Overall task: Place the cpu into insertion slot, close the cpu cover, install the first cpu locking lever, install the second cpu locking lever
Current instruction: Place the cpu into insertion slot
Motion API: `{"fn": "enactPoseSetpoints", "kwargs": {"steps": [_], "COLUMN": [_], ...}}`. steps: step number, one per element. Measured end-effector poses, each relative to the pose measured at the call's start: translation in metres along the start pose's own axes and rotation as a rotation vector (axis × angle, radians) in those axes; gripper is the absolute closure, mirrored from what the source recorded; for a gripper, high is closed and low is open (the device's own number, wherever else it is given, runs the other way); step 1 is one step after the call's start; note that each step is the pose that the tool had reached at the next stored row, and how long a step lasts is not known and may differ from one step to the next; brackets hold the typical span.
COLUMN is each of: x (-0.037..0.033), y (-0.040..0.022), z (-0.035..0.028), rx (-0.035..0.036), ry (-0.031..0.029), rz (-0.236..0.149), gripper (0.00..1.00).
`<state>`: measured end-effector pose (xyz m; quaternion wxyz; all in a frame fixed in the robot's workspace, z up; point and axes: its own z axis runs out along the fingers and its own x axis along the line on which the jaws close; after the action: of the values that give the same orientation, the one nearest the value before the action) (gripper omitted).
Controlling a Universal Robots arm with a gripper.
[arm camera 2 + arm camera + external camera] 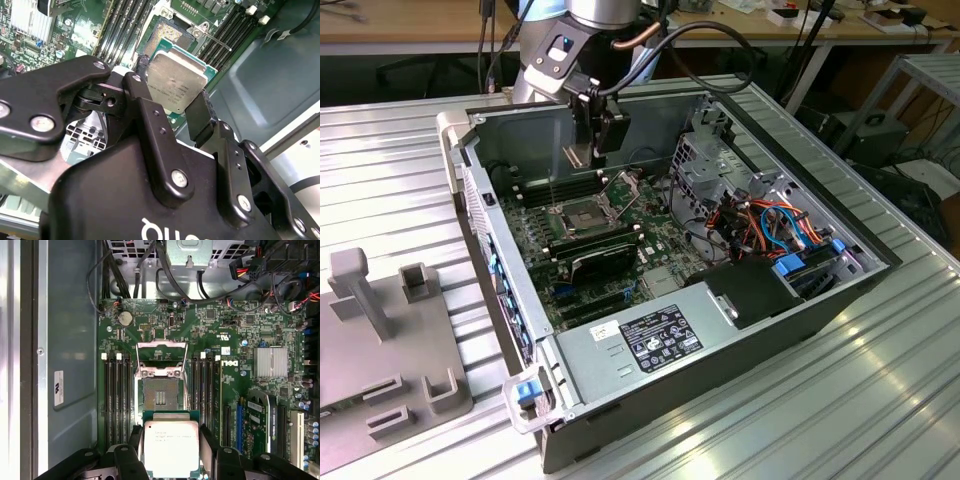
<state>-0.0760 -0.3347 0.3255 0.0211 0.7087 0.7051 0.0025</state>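
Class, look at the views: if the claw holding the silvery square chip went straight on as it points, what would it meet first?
The claw, shut on the silvery square chip, would likely meet the dark grey square socket, or the green circuit board beside it; depth is unclear.

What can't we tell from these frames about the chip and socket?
- Chip underside: faces away in both wrist views.
- Socket near edge, second wrist view: hidden behind the chip.
- Chip-to-socket gap, exterior view: too small to judge, blocked by the gripper.
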Motion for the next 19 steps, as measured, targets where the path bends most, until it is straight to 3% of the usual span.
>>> {"fn": "enactPoseSetpoints", "kwargs": {"steps": [19], "x": [0.0001], "y": [-0.0001], "z": [0.0049], "rx": [0.0], "ry": [0.0001], "rz": [0.0], "gripper": [0.45]}}
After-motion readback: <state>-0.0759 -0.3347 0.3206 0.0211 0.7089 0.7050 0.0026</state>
